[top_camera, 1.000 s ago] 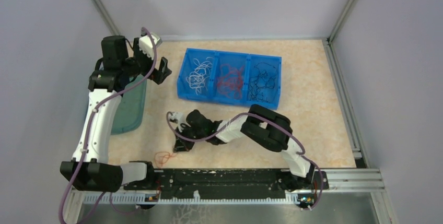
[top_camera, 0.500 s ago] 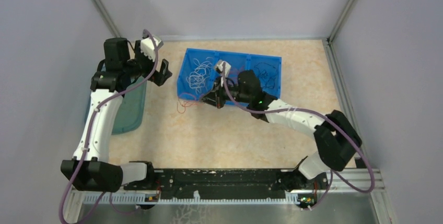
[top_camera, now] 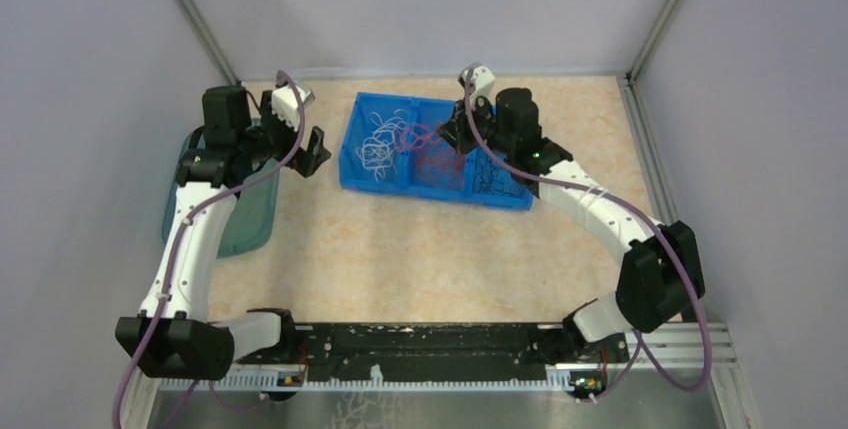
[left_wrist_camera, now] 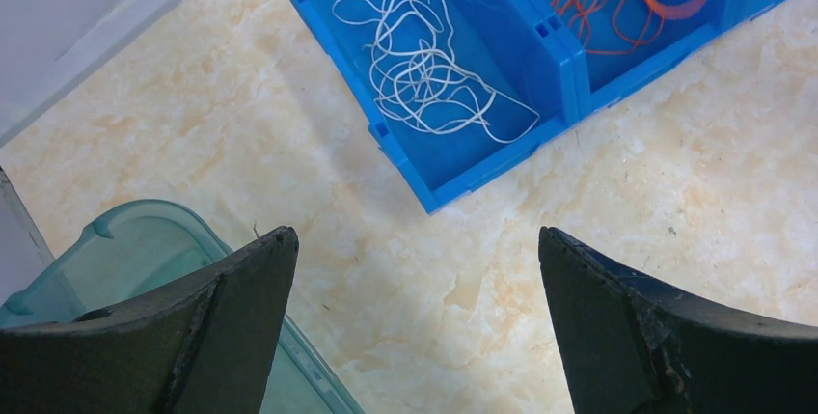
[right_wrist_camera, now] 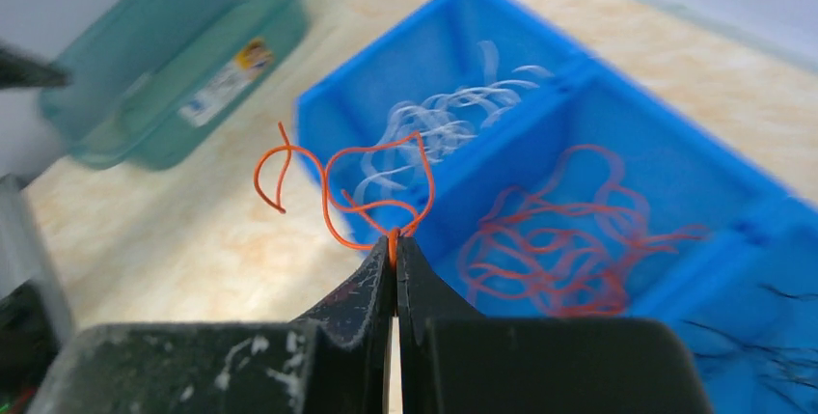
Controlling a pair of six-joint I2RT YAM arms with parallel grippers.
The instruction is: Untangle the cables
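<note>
A blue three-part bin (top_camera: 432,195) holds white cables (top_camera: 379,145) on the left, red-orange cables (top_camera: 438,165) in the middle and black cables (top_camera: 496,179) on the right. My right gripper (top_camera: 455,137) hangs above the bin's middle part, shut on one curly red-orange cable (right_wrist_camera: 340,192) that sticks up from its tips (right_wrist_camera: 394,240). The loop of that cable (top_camera: 418,137) shows over the bin. My left gripper (left_wrist_camera: 415,235) stands open and holds nothing, over bare table between the bin (left_wrist_camera: 579,67) and a teal container. In the top view the left gripper (top_camera: 314,151) is left of the bin.
A teal see-through container (top_camera: 238,211) lies at the left, under the left arm, and its rim (left_wrist_camera: 125,240) sits beside the left finger. Metal frame rails and grey walls close in the table on all sides.
The right arm picked the red-orange cable off the table near the front and swung it back and right, to above the bin. The left arm has barely shifted and stayed open.
</note>
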